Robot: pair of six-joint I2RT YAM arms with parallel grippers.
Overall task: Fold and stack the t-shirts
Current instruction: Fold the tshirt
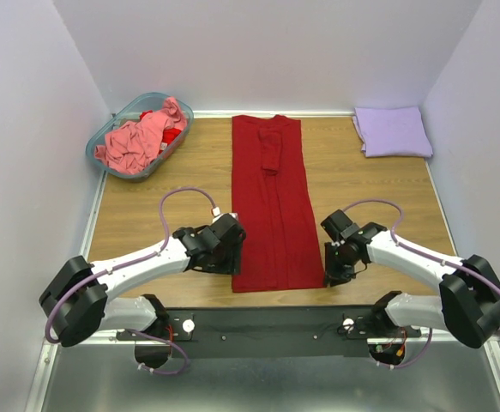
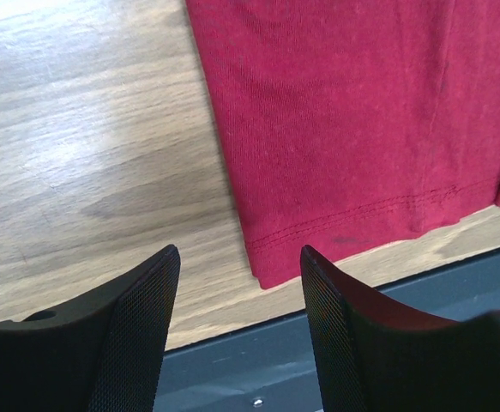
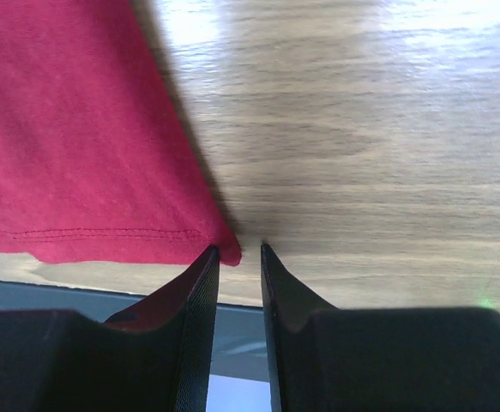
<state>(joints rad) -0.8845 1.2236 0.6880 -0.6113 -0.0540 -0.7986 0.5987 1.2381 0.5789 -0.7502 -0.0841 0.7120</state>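
Nearest, arms reaching low and inward: left gripper (image 2: 239, 253) spread wide over the near left hem corner of the dark red t-shirt (image 1: 267, 206), right gripper (image 3: 239, 249) narrow (holding nothing) at its right corner. Shirt folded into a long strip down the table (image 1: 147, 215). Beyond, lavender t-shirt (image 1: 393, 131) folded far right, salmon-pink t-shirt (image 1: 134, 142) crumpled in basket (image 1: 112, 121).

A light brown wooden tabletop (image 1: 147, 215) carries three things. A dark red cloth t-shirt (image 1: 271, 206), folded lengthwise into a long narrow strip, lies flat down the middle, its hem at the near edge. A lavender cloth t-shirt (image 1: 393, 131), folded into a square, lies at the far right corner. A translucent teal plastic basket (image 1: 105, 127) stands at the far left corner.
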